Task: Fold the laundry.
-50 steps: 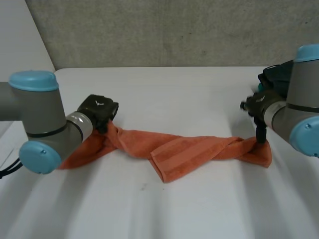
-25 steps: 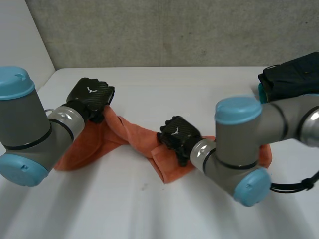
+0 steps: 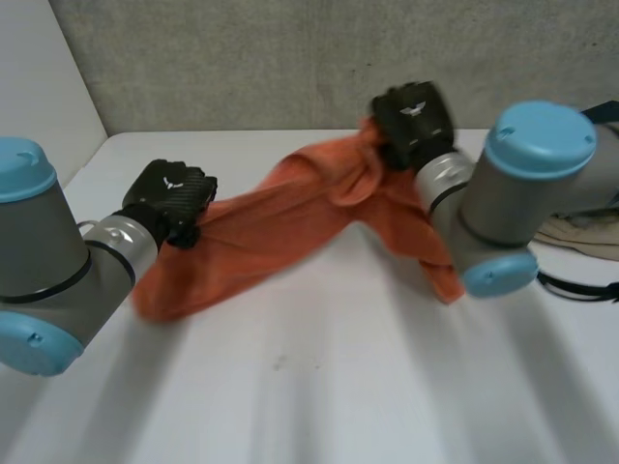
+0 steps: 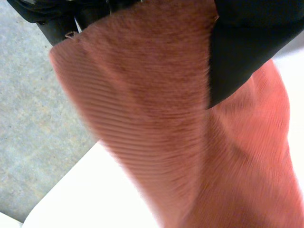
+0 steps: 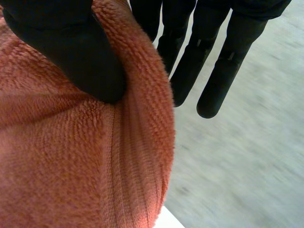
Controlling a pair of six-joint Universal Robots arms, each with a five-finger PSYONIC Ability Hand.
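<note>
Aloft, orange towel (image 3: pixel 280 217) pinched in right hand (image 3: pixel 414 121), clutched in left hand (image 3: pixel 174 196), white emblem (image 3: pixel 417 109) on each

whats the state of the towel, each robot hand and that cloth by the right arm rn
orange towel: unfolded, bunched, strung between both hands, both ends lifted off the table.
left robot hand: shut on the towel's lower end, well above the table.
right robot hand: thumb pinching the towel's raised end, held high.
beige cloth: lying rumpled on the table beside the right arm, untouched.
</note>
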